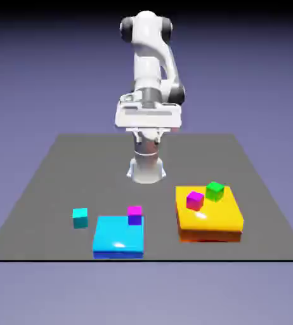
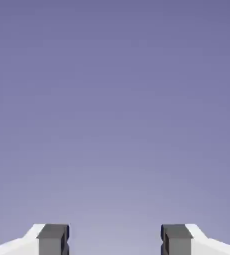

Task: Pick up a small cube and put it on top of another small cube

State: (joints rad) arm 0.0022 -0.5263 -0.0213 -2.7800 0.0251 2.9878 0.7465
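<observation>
Arm parked high, gripper (image 2: 115, 240) spread wide, empty, nothing grasped yet.
Small cyan cube (image 1: 80, 218) sits alone on table, well apart from slabs w/ other cubes, so easy pick.

We see even, soft light over the grey table (image 1: 60, 184), bright enough that every colour reads cleanly. Glossy white highlights sit on top of the blue slab (image 1: 118, 237) and the yellow slab (image 1: 208, 211), so the light probably comes from above. Shadows are faint, only a thin dark line under the slabs' near edges. The backdrop darkens toward the top. The exterior view is slightly soft, with no edge distortion. The hand view is a smooth violet gradient, paler low down, its grey fingertips (image 2: 53, 238) sharp.
</observation>
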